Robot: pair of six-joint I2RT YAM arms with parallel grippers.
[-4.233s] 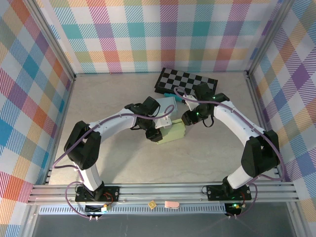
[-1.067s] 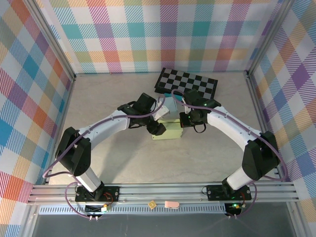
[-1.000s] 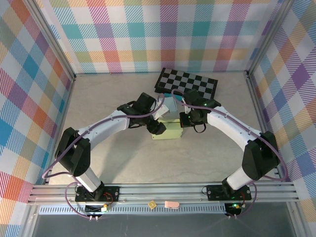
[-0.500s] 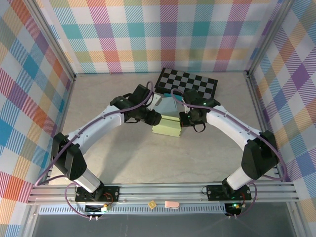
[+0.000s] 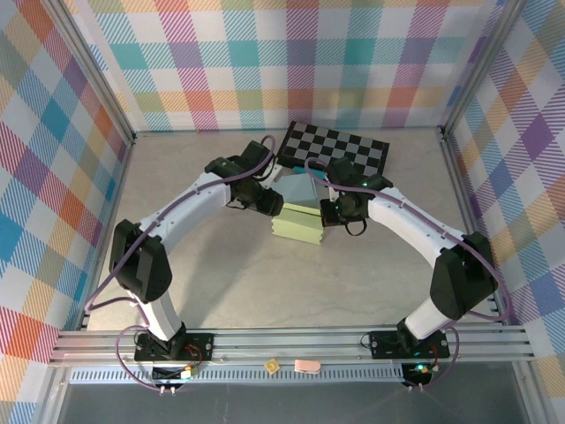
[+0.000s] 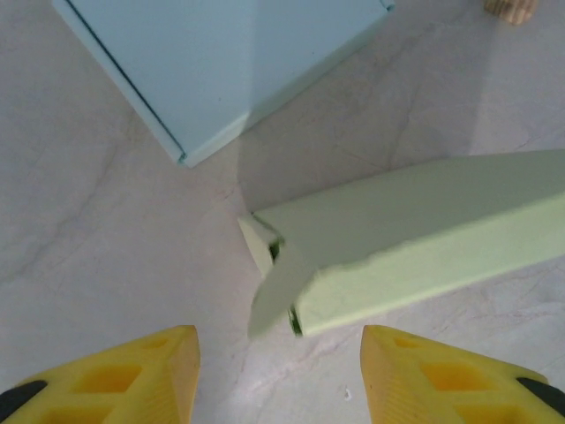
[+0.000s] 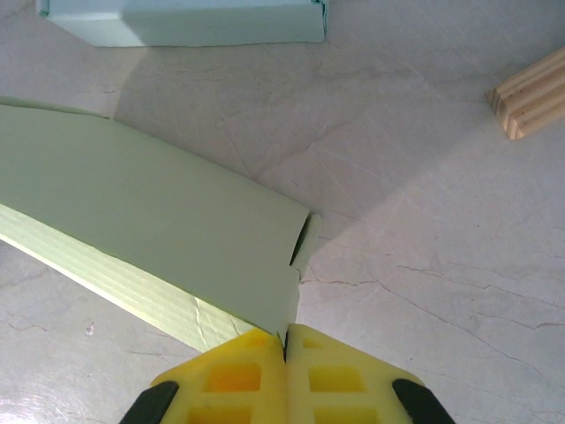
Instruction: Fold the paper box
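The paper box (image 5: 298, 228) is pale green and lies flat in the middle of the table. In the left wrist view the paper box (image 6: 415, 234) stretches to the right, with a loose end flap (image 6: 272, 296) hanging off its left end. My left gripper (image 6: 278, 343) hovers open just short of that flap, with nothing between its fingers. From above, the left gripper (image 5: 272, 208) sits at the box's far left corner. My right gripper (image 7: 284, 334) is shut, pinching the thin corner edge of the paper box (image 7: 159, 212) at its right end, and the right gripper (image 5: 327, 216) appears there from above too.
A light blue box (image 5: 298, 188) lies just behind the green one, close to both grippers. A checkerboard (image 5: 335, 148) rests at the back of the table. A small wooden block (image 7: 530, 93) lies to the right of the box. Plaid walls enclose the table.
My left gripper has pulled back from the box's left end toward the far side, its jaws about as wide as before. The box has turned slightly. The right gripper has closed on the box's edge.
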